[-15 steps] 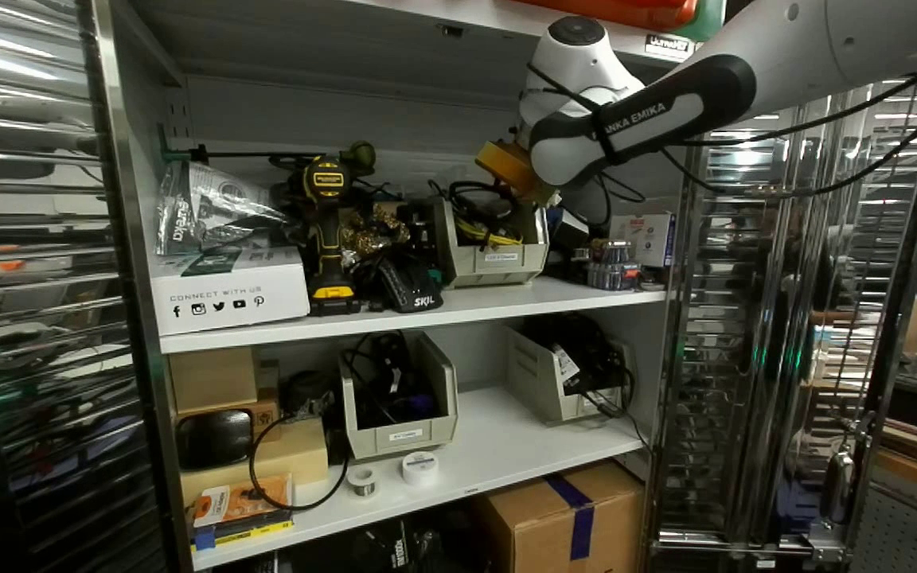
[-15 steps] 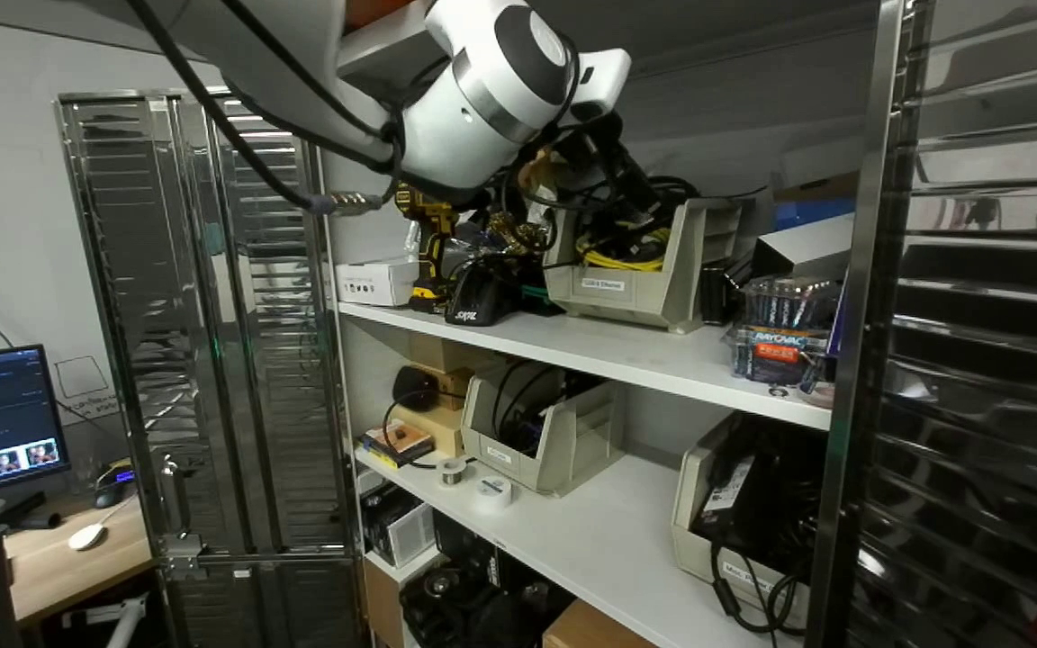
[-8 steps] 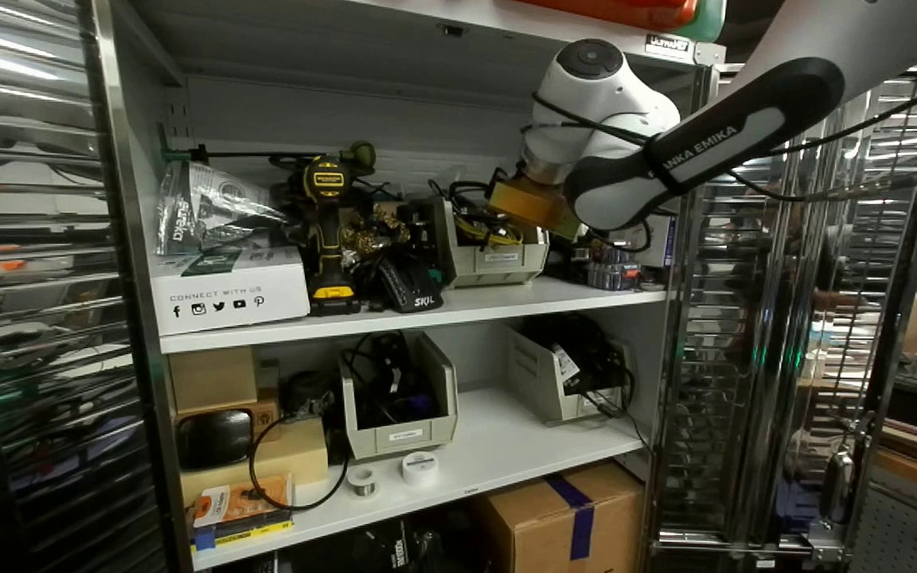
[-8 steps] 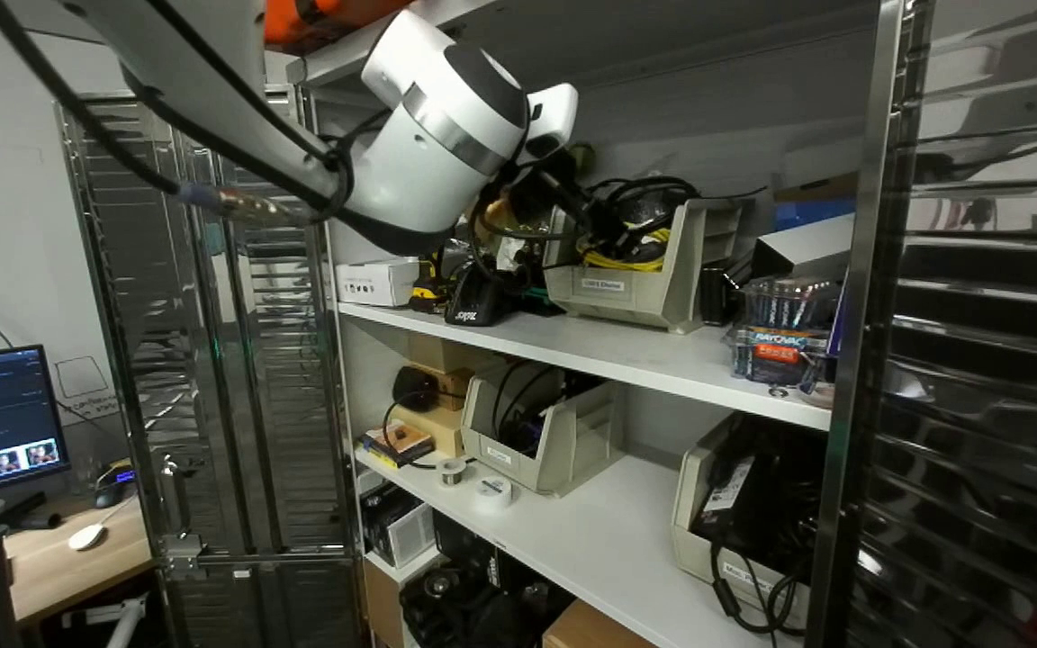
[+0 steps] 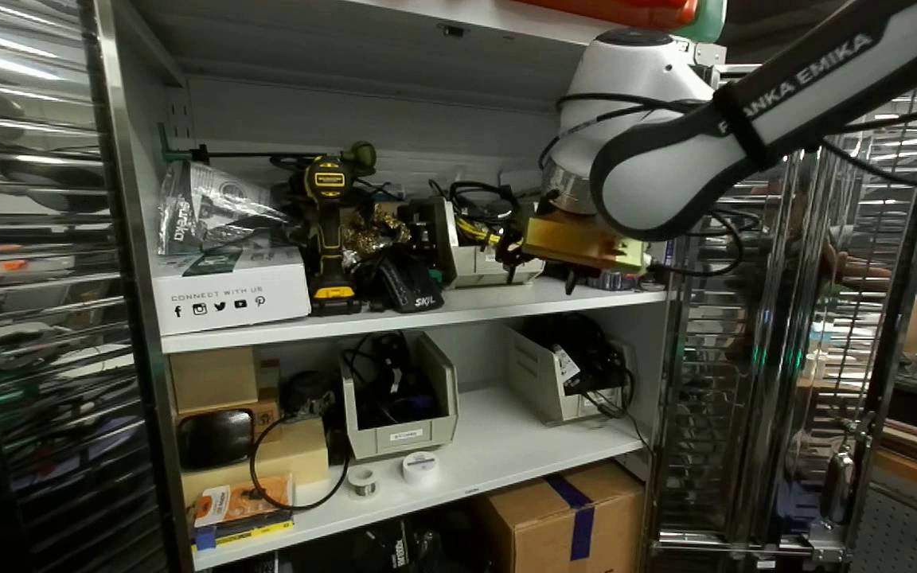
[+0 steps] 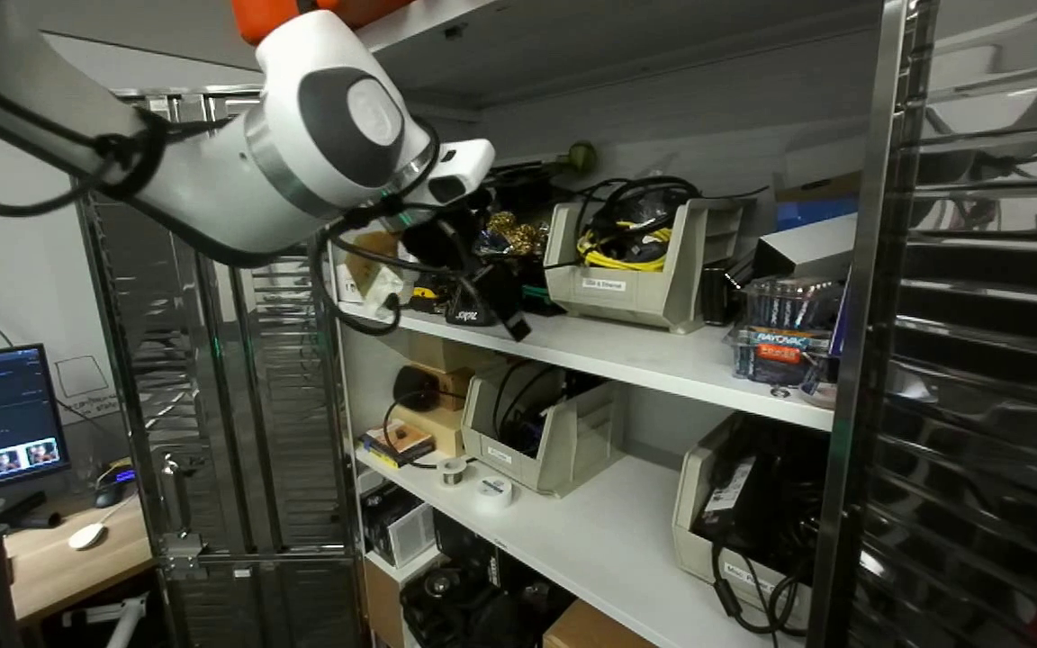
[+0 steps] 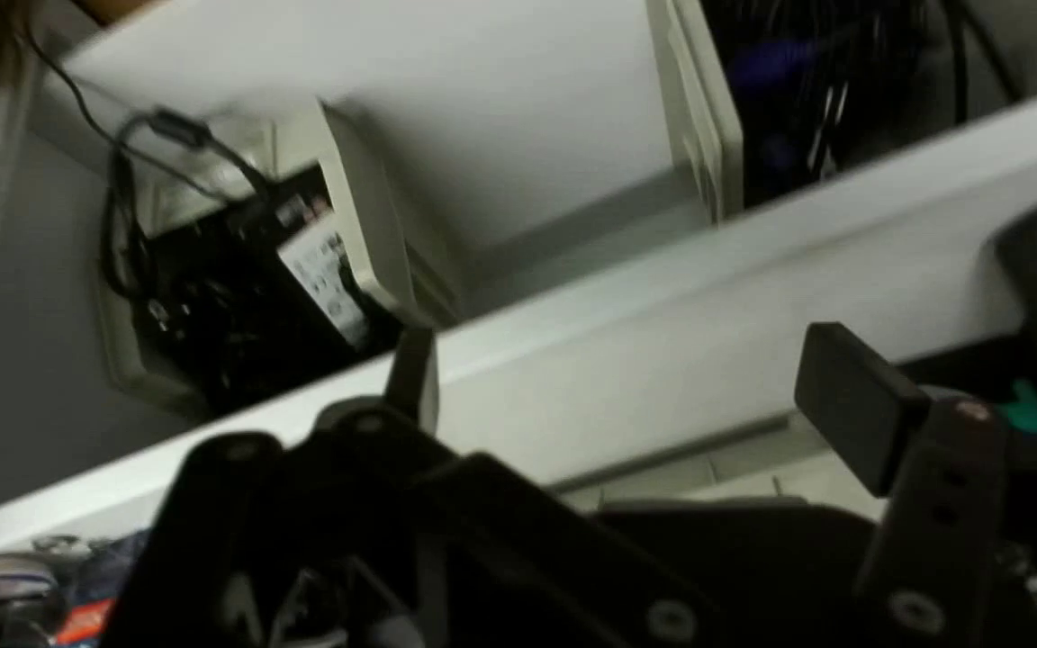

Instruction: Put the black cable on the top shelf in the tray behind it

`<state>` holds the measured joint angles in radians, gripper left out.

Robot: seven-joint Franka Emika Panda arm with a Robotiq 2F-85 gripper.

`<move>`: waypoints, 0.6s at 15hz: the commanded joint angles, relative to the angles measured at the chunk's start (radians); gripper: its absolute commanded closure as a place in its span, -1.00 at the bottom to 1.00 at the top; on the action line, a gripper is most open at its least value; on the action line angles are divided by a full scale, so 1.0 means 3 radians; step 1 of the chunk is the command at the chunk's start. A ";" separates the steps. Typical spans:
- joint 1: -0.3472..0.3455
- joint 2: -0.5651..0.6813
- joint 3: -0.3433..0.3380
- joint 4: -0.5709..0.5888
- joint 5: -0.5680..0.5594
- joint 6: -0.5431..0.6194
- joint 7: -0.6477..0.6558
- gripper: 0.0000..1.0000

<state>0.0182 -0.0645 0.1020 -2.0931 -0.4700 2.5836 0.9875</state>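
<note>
While the gripper (image 7: 635, 387) is hanging spread wide, gripping nothing, presumably to avoid snagging anything, we are noting, beyond it, the top shelf (image 6: 644, 349) bearing the tray (image 6: 626, 301); its walls are seemingly confining the black cable (image 6: 631, 205), looped inside above yellow cable (image 6: 626, 262). We are judging the placement complete.

- Both exterior views are fairly dim but mostly sharp.
- In an exterior view, long white streaks of glare cross a shiny slatted metal door (image 5: 37, 199).
- Light catches the front edge of the wide white top shelf board (image 5: 442, 317); the flat grey ceiling panel (image 5: 347, 60) above lies in shadow.
- The wrist view is blurred and murky: the black two-fingered end effector (image 7: 631, 391) loses detail, and print on a white paper label (image 7: 325, 274) is unreadable.
</note>
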 commanded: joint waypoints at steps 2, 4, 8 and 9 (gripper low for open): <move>0.0278 -0.0930 -0.0075 -0.0530 0.1182 -0.1100 -0.1077 -1.00; 0.0267 -0.1223 -0.0045 -0.0560 0.1542 -0.1744 -0.1417 -1.00; 0.0113 -0.1173 0.0094 -0.0442 0.1536 -0.1848 -0.1370 -1.00; 0.0109 -0.1167 0.0098 -0.0455 0.1535 -0.1842 -0.1368 -1.00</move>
<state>0.0792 -0.4135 0.1073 -2.2315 -0.0218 2.0329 0.5869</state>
